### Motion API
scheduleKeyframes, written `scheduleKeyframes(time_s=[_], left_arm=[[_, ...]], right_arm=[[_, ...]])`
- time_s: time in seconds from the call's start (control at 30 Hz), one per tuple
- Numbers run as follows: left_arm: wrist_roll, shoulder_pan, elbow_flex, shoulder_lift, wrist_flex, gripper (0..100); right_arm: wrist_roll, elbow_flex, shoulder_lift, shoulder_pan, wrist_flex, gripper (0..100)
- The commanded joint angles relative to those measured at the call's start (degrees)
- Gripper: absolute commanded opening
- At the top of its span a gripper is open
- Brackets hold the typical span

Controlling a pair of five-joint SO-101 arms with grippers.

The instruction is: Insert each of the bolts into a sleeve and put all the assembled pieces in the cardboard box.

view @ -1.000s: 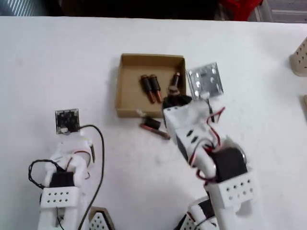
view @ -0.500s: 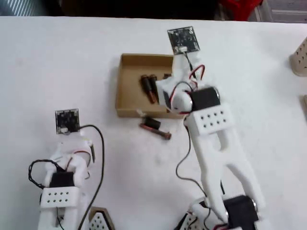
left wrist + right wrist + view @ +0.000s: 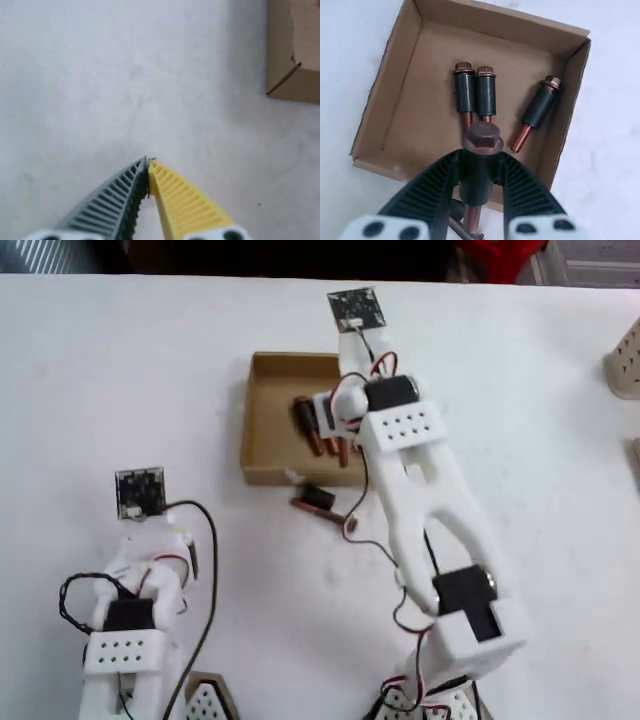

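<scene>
Since the earlier frames, the right arm (image 3: 420,480) has extended over the cardboard box (image 3: 512,25). The right tool (image 3: 479,156) hangs above the box's near wall, clamped on an assembled piece (image 3: 481,140). Count three assemblies on the box floor beyond the tool tips: a pair (image 3: 465,95) side by side and a single (image 3: 540,107). One further bolt and sleeve (image 3: 318,500) lie on the surface (image 3: 150,360) outside the box, beneath the tool; you cannot tell whether they are joined. Judge three of five delivered. The left tool (image 3: 148,167) is closed on nothing.
</scene>
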Motion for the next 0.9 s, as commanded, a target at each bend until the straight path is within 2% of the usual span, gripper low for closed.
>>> scheduleKeyframes(time_s=[0.0, 0.33, 0.77, 0.87], left_arm=[[-0.53, 0.4, -0.35, -0.66, -0.44, 2], [-0.53, 0.4, -0.35, -0.66, -0.62, 2], [-0.53, 0.4, -0.35, -0.66, -0.88, 2], [-0.53, 0.4, -0.35, -0.66, -0.88, 2]], right_arm=[[0.62, -7.12, 4.0, 0.75, -0.13, 1.8], [0.62, -19.6, 19.74, 4.79, 0.04, 1.8], [0.7, -31.21, 33.8, 4.97, 0.04, 1.9], [0.7, -33.93, 36.26, 5.05, 0.13, 6.3]])
